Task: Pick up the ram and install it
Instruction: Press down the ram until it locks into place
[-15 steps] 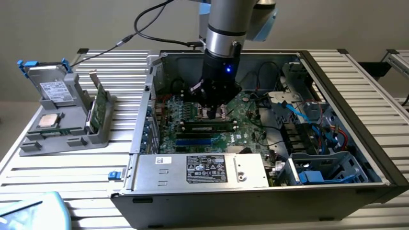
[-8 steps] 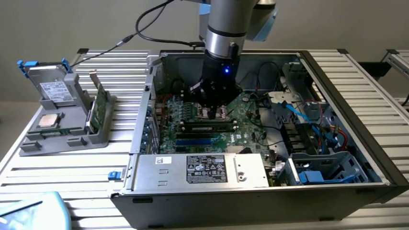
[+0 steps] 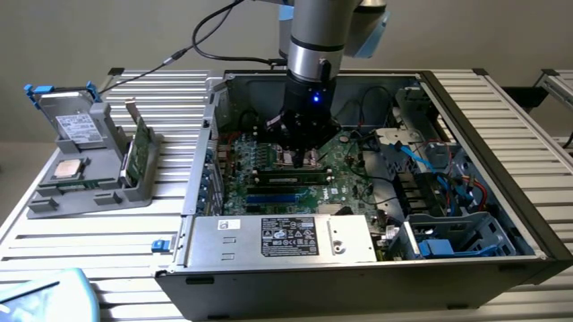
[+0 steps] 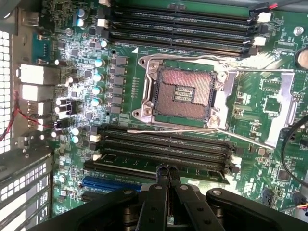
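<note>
Ram (image 4: 159,162) | seated in motherboard slot, beneath tool (image 4: 167,174) | fingers together, holding nothing

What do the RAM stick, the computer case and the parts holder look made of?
RAM stick: green circuit board, matte, with dark chips. Computer case: bare sheet metal, dull grey, folded edges. Parts holder: probably moulded grey plastic, matte. The gripper is shut beside the stick.

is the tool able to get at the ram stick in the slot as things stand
Probably yes. The tool hangs right above the ram stick lying in the motherboard slot inside the open computer case, with its fingers closed together. Nothing sits between them, and the cables lie off to the side.
</note>
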`<control>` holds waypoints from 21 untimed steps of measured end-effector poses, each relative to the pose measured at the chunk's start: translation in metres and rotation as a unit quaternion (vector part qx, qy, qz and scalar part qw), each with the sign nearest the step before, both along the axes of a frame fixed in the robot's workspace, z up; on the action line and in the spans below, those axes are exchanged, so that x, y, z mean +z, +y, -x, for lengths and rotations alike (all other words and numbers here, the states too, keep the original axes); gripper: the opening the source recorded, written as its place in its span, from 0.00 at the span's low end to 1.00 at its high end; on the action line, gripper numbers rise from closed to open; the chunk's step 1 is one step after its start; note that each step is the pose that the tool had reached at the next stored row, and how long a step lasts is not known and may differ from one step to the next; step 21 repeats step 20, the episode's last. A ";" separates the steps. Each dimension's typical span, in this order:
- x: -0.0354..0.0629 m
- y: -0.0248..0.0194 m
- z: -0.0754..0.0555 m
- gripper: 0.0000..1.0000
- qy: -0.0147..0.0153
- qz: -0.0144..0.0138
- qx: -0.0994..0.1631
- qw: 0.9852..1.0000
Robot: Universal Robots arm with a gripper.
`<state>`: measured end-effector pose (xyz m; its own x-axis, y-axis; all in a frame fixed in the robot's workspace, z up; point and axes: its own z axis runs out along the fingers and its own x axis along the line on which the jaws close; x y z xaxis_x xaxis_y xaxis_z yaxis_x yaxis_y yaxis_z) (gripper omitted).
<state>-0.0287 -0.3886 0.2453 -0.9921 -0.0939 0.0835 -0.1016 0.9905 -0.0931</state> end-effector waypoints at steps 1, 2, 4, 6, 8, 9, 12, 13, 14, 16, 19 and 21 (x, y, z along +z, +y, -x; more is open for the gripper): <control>0.0000 0.0000 0.000 0.11 -0.001 0.001 -0.005 1.000; 0.0000 0.0000 0.000 0.11 -0.002 0.002 -0.010 1.000; 0.0000 0.0000 0.000 0.11 -0.003 0.003 -0.021 1.000; 0.0001 0.0000 0.000 0.11 -0.003 0.004 -0.033 0.999; 0.0000 0.0000 0.000 0.11 -0.004 0.004 -0.045 0.999; 0.0000 0.0000 0.000 0.11 -0.004 0.005 -0.051 0.999; 0.0000 0.0000 0.000 0.11 -0.004 0.006 -0.069 0.998; 0.0000 0.0000 0.000 0.11 -0.004 0.006 -0.074 0.997; 0.0000 0.0000 0.000 0.11 -0.004 0.006 -0.078 0.997; 0.0000 0.0000 0.000 0.11 -0.004 0.006 -0.078 0.997; 0.0000 0.0000 0.000 0.11 -0.004 0.006 -0.079 0.997; 0.0000 0.0000 0.000 0.11 -0.004 0.006 -0.079 0.997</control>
